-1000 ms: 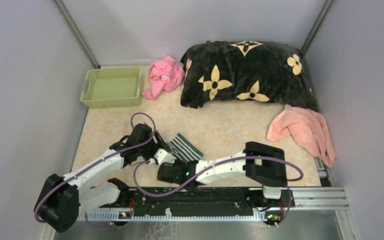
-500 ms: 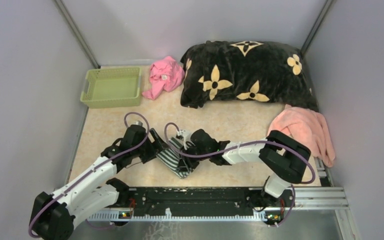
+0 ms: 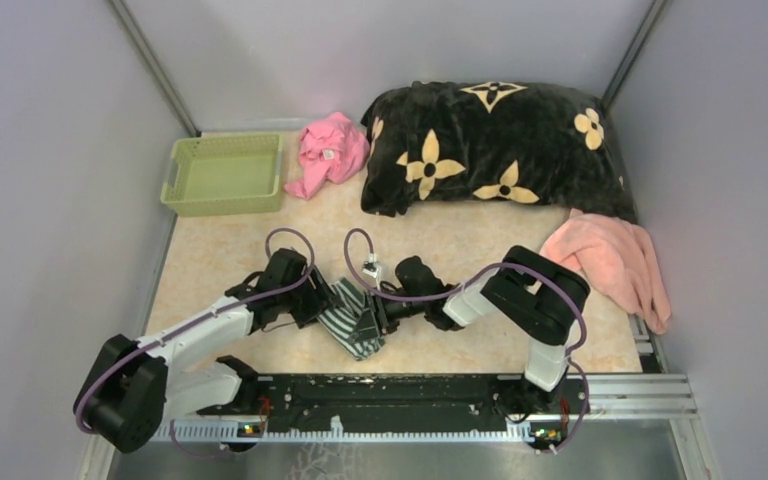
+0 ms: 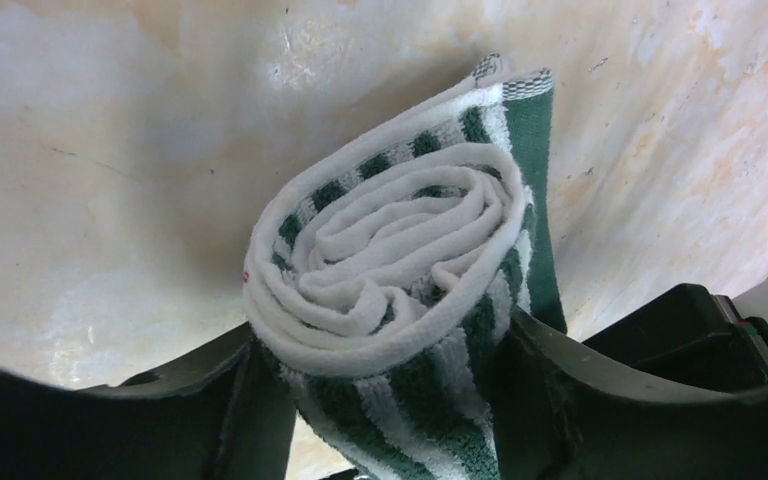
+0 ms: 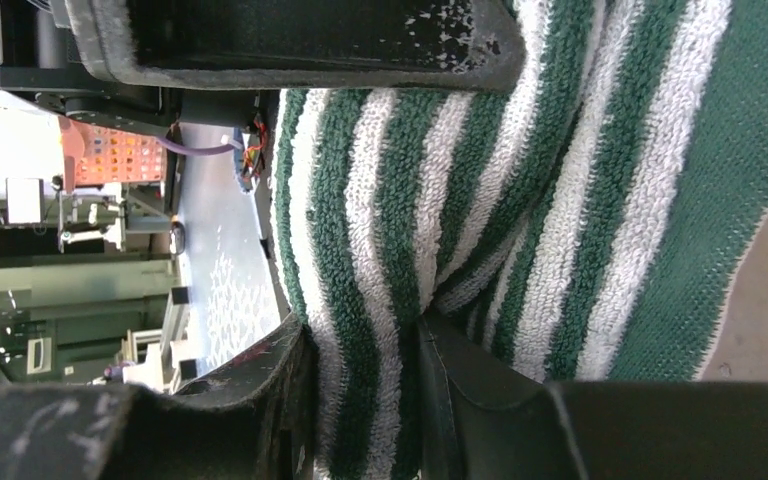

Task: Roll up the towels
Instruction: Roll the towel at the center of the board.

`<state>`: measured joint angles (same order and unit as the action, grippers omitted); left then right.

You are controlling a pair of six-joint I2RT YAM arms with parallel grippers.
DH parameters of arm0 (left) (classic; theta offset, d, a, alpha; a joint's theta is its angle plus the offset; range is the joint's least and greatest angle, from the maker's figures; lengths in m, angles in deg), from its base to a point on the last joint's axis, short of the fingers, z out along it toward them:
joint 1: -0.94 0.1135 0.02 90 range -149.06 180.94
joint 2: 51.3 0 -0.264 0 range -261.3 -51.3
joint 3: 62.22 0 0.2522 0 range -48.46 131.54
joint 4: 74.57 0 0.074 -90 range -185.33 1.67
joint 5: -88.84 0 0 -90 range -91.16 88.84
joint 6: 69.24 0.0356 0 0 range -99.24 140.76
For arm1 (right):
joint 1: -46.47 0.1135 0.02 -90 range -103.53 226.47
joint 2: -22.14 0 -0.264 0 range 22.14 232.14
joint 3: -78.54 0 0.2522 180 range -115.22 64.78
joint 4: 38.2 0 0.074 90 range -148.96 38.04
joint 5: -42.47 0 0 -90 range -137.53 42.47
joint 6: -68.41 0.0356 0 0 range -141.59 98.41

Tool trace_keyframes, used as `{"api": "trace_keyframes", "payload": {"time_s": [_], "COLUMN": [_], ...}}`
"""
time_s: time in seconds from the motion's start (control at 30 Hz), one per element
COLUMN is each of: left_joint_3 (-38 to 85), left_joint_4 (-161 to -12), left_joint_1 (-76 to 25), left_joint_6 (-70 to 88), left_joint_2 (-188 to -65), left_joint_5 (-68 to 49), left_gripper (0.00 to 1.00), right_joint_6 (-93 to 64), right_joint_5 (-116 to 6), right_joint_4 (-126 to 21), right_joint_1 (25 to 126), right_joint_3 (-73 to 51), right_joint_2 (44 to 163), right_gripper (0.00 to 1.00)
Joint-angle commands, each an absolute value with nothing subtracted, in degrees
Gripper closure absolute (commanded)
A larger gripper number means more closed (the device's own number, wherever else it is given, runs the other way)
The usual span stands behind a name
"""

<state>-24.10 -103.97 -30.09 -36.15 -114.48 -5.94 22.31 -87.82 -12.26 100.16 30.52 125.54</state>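
The green and white striped towel [image 3: 352,318] is rolled into a tight coil near the front middle of the table. In the left wrist view its spiral end [image 4: 400,260] faces the camera. My left gripper [image 3: 322,305] is closing around the roll from the left, with fingers [image 4: 210,400] on both sides. My right gripper [image 3: 372,318] is shut on a fold of the roll's outer layer [image 5: 370,330] from the right. The salmon-pink towel [image 3: 605,262] lies crumpled at the right edge, away from both grippers.
A green basket [image 3: 223,174] stands at the back left. A bright pink cloth [image 3: 328,150] lies beside it. The black blanket with tan flowers [image 3: 490,150] fills the back right. The arm bases and rail [image 3: 400,400] run along the front edge.
My right arm turned, with its gripper still closed on the striped towel. The towel went from partly flat to a compact roll between both grippers.
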Motion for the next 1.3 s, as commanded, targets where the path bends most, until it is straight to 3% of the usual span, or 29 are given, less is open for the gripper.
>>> {"api": "trace_keyframes", "payload": {"time_s": [0.0, 0.1, 0.17, 0.2, 0.3, 0.47, 0.67, 1.0, 1.1, 1.27], "left_joint_3": [-26.19, -25.92, -25.45, -25.24, -24.45, -23.73, -23.41, -23.01, -22.84, -21.86], "left_joint_4": [-105.47, -105.68, -106.44, -106.85, -108.52, -109.49, -109.34, -109.20, -109.00, -108.13], "left_joint_1": [-29.83, -29.84, -29.90, -29.91, -29.91, -29.92, -29.92, -30.00, -30.02, -30.00], "left_joint_6": [-33.82, -32.98, -32.67, -32.48, -31.80, -31.37, -31.38, -31.49, -31.50, -31.70], "left_joint_2": [-118.84, -119.94, -120.27, -120.39, -120.28, -119.76, -120.01, -119.86, -119.95, -120.44], "left_joint_5": [-2.08, -1.78, -1.46, -1.23, -0.33, 0.01, -0.40, -0.72, -0.72, -1.62], "left_gripper": [0.41, 0.53, 0.58, 0.59, 0.60, 0.61, 0.60, 0.57, 0.54, 0.42], "right_joint_6": [20.41, 17.91, 14.51, 12.18, 8.58, 5.24, 1.73, 1.42, 2.99, 5.61], "right_joint_5": [-85.75, -81.56, -76.44, -73.23, -62.86, -43.29, -24.20, -13.16, -13.07, -16.78], "right_joint_4": [-24.28, -30.71, -38.50, -43.15, -56.10, -71.85, -81.09, -86.11, -87.57, -86.50], "right_joint_1": [101.32, 102.20, 104.07, 105.26, 108.94, 115.90, 125.85, 132.62, 133.31, 133.44], "right_joint_3": [33.13, 32.37, 30.09, 28.28, 21.76, 12.09, 1.64, -8.12, -7.76, -3.57], "right_joint_2": [125.89, 122.05, 118.67, 117.59, 111.96, 106.56, 109.76, 126.79, 129.79, 131.23], "right_gripper": [0.98, 0.90, 0.78, 0.67, 0.52, 0.38, 0.35, 0.35, 0.38, 0.54]}}
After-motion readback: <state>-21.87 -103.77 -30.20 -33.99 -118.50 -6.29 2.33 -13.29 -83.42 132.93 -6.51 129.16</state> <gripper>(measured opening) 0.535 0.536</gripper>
